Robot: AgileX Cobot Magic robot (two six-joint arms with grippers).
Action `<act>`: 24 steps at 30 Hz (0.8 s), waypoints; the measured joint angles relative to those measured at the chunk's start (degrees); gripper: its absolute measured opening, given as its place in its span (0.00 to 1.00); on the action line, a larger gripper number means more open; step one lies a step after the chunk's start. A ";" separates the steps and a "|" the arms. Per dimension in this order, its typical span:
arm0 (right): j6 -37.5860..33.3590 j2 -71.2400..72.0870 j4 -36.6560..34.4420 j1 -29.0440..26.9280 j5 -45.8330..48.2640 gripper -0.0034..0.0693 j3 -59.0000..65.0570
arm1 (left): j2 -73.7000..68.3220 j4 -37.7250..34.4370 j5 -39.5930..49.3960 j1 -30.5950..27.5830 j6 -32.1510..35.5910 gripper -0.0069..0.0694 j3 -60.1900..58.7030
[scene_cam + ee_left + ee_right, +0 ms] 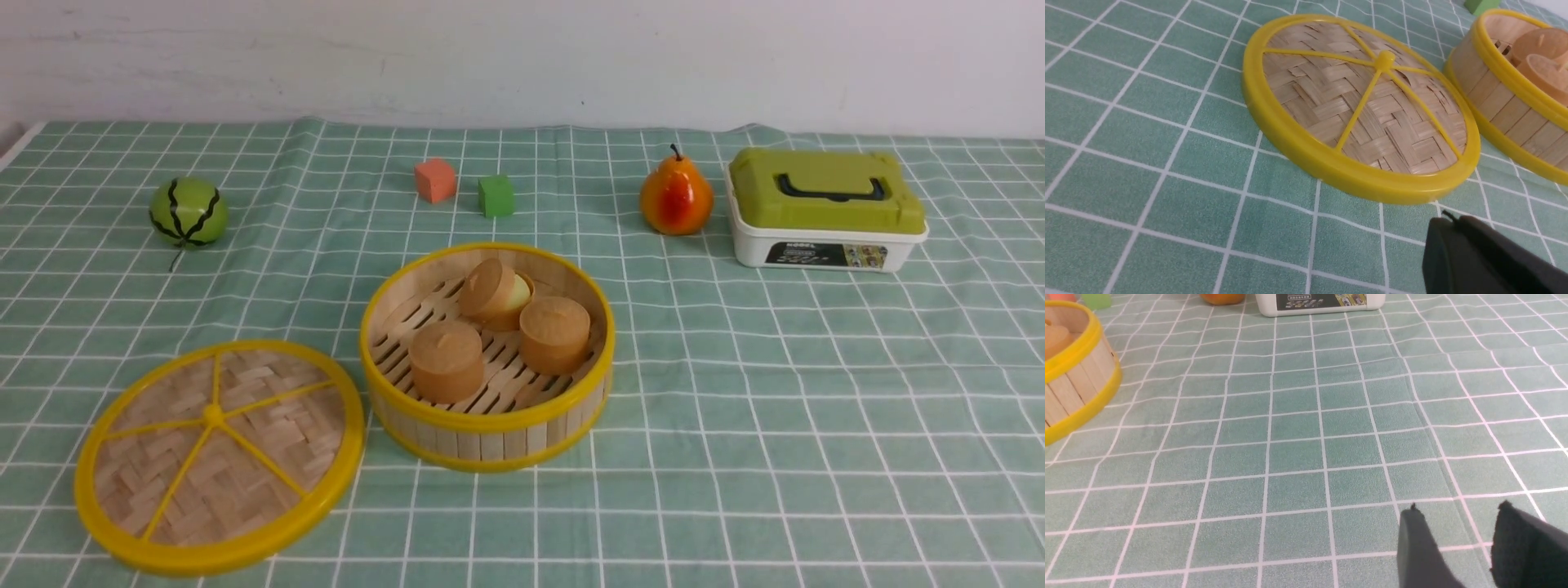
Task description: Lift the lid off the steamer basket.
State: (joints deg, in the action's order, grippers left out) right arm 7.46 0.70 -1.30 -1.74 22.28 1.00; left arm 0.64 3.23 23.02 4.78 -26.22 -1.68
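Note:
The lid (219, 457), a woven bamboo disc with a yellow rim and spokes, lies flat on the cloth just left of the steamer basket (487, 354). The basket is uncovered and holds three brown buns (555, 335). Neither gripper shows in the front view. In the left wrist view the lid (1363, 106) lies beside the basket (1506, 98), and my left gripper (1447, 220) is shut and empty, just off the lid's near rim. In the right wrist view my right gripper (1457, 512) is open and empty over bare cloth, with the basket's wall (1073, 384) far off to the side.
A small striped watermelon (188, 212) sits at the far left. A pink cube (435, 180) and a green cube (496, 196) lie behind the basket. A pear (676, 198) and a white box with an olive-green lid (824, 208) stand at the far right.

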 joint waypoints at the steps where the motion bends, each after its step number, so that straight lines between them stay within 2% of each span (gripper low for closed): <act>1: 0.00 0.00 0.00 0.00 0.00 0.38 0.00 | 0.00 0.00 0.00 0.00 0.00 0.08 0.00; 24: 0.00 0.00 0.00 0.00 0.00 0.38 0.00 | 0.00 0.00 -0.18 0.00 -0.42 0.09 0.00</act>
State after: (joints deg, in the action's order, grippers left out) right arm 7.46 0.70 -1.30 -1.74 22.28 1.00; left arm 0.64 3.23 22.84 4.78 -26.64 -1.68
